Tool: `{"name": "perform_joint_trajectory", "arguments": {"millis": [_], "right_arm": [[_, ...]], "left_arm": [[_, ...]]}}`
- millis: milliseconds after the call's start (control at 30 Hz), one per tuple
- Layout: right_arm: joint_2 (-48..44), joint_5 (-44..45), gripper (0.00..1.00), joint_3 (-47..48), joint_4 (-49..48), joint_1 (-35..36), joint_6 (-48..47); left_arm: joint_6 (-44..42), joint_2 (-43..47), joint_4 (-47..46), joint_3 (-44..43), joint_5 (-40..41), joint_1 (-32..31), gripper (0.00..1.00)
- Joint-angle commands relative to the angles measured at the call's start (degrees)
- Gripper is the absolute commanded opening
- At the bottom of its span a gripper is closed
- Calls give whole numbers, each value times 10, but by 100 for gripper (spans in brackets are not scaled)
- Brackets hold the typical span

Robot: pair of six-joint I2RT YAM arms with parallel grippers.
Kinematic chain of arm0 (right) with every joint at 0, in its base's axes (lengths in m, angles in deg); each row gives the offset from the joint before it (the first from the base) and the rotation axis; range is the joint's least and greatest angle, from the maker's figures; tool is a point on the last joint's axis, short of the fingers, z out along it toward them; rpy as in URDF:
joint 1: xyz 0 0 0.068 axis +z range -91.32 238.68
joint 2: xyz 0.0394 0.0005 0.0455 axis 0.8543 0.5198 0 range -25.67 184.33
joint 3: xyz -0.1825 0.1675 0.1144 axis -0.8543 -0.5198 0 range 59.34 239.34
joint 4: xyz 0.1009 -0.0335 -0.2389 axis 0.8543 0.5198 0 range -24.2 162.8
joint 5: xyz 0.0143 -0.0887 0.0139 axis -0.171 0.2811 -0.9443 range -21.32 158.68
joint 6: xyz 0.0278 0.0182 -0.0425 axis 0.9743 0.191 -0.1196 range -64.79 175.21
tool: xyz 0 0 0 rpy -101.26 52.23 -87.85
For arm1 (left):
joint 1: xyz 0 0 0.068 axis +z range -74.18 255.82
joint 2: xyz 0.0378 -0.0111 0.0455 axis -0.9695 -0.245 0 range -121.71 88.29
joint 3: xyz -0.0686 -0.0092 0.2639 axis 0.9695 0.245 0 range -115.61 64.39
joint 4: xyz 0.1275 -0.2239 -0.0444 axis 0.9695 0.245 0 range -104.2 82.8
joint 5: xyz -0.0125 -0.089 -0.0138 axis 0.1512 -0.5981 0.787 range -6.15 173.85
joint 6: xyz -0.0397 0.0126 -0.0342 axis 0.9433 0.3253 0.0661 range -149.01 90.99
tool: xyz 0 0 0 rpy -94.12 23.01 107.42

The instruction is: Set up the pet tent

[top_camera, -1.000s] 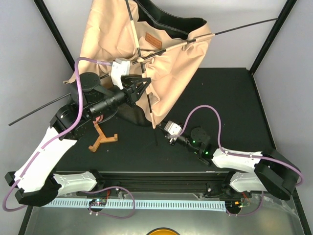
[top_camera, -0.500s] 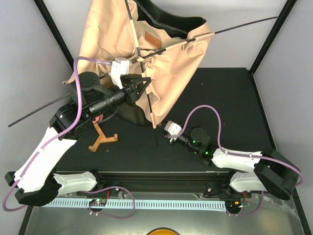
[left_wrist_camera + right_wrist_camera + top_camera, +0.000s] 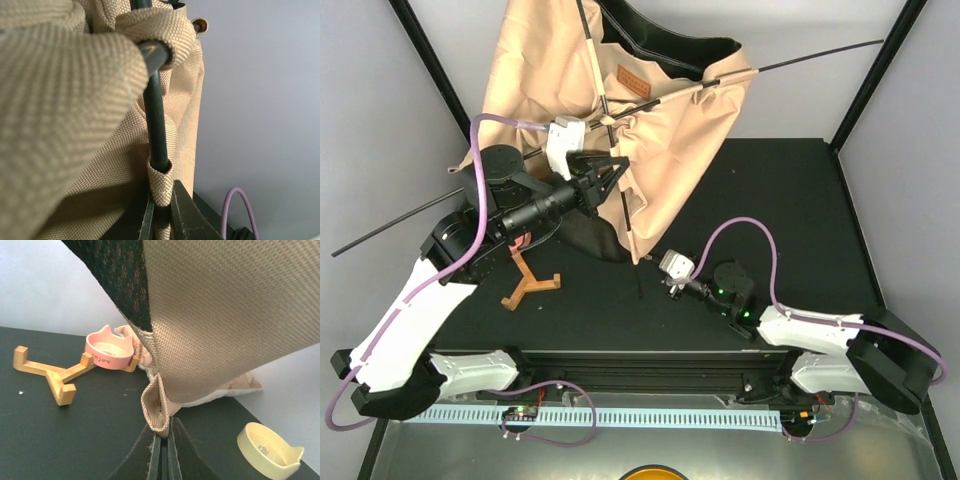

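the tan canvas pet tent with a black floor [image 3: 650, 130] stands half-raised at the far left of the black counter [image 3: 780, 200], with thin black poles [image 3: 820, 55] sticking out past its sleeves. the left claw [image 3: 162, 212] is closed narrow on a tan webbing loop [image 3: 161, 182] of the tent (a pole runs through it just above the fingers). the right claw [image 3: 162, 455] is pinched tight on the tent's lower corner pocket [image 3: 156, 410]. a y-shaped wooden stand [image 3: 530, 285] lies near the left arm, and a pink cat-eared bowl [image 3: 107, 351] sits just beyond it.
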Motion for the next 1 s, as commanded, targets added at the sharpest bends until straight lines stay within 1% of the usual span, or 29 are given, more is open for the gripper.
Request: {"name": "perform_joint_trajectory", "arguments": {"millis": [0, 67, 200, 333, 533, 667, 967], "right_arm": [[-32, -52, 1, -9, 21, 0, 22], [-48, -70, 1, -9, 50, 0, 37], [-87, -113, 1, -10, 113, 2, 48], [-118, -114, 1, -6, 171, 2, 49], [-145, -122, 1, 3, 228, 2, 52], [-153, -115, 1, 6, 244, 2, 59], [-139, -101, 2, 32, 257, 2, 77]], "left_arm": [[-10, -12, -75, -33, 11, 2, 1], [-14, -18, -105, -25, 10, 2, 2], [-42, -17, -184, 17, 20, 2, 2], [-88, -18, -261, 51, 1, 2, 2], [-138, -14, -334, 97, -8, 2, 2], [-149, -11, -352, 109, -13, 2, 1], [-114, -9, -360, 121, -26, 2, 2]]}}
